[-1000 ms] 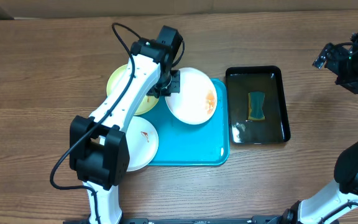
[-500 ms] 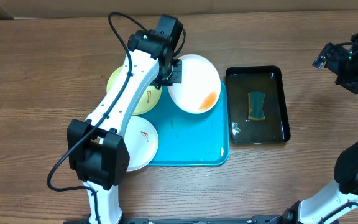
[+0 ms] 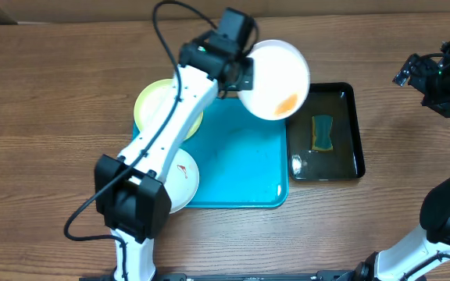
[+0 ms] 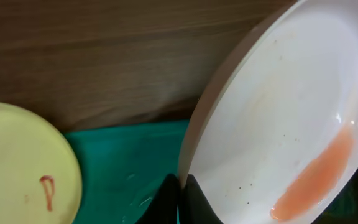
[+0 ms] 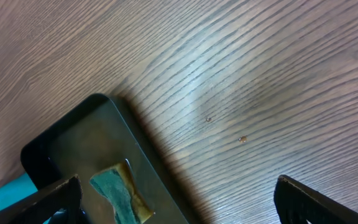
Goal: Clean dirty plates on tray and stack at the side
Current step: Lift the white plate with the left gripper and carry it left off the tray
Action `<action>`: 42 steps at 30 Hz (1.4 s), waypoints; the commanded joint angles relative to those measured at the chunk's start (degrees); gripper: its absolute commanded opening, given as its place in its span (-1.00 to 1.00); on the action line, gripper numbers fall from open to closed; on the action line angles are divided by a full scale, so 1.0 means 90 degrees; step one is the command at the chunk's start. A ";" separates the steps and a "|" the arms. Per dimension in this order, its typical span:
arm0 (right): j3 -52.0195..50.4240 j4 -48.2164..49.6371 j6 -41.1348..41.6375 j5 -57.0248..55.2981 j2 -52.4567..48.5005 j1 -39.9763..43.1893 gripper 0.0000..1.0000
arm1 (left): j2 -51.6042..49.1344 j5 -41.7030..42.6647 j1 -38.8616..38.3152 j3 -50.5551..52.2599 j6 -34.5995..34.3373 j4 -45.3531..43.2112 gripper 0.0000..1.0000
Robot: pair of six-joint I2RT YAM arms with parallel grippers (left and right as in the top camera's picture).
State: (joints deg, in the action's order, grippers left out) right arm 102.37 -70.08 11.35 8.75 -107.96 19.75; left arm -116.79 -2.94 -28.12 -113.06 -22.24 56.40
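My left gripper (image 3: 241,76) is shut on the rim of a white plate (image 3: 276,80) with an orange smear, holding it tilted in the air over the right back corner of the turquoise tray (image 3: 233,168). In the left wrist view the fingers (image 4: 180,193) pinch the plate's edge (image 4: 278,124). A pale yellow-green plate (image 3: 156,105) with a red smear lies at the tray's back left, also in the left wrist view (image 4: 17,168). A second white plate (image 3: 180,181) with a red smear lies at the front left. My right gripper (image 3: 436,82) is open, high at the far right.
A black basin (image 3: 350,133) holding water and a green-and-yellow sponge (image 3: 323,131) stands right of the tray; both show in the right wrist view, the basin (image 5: 61,155) and the sponge (image 5: 120,193). Bare wooden table surrounds them.
My left gripper has lifted the white plate off the tray and carried it back and to the right, toward the basin. The right arm has not moved.
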 commanded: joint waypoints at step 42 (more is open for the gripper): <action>0.0063 0.0017 0.0029 -0.0017 0.0063 -0.0007 1.00 | 0.0090 -0.6897 -0.3087 -0.0165 0.2771 -0.2137 -0.92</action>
State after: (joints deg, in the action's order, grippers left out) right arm 102.37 -70.08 11.35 8.75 -107.96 19.73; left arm -116.79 -60.01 -55.16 -113.08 4.25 37.67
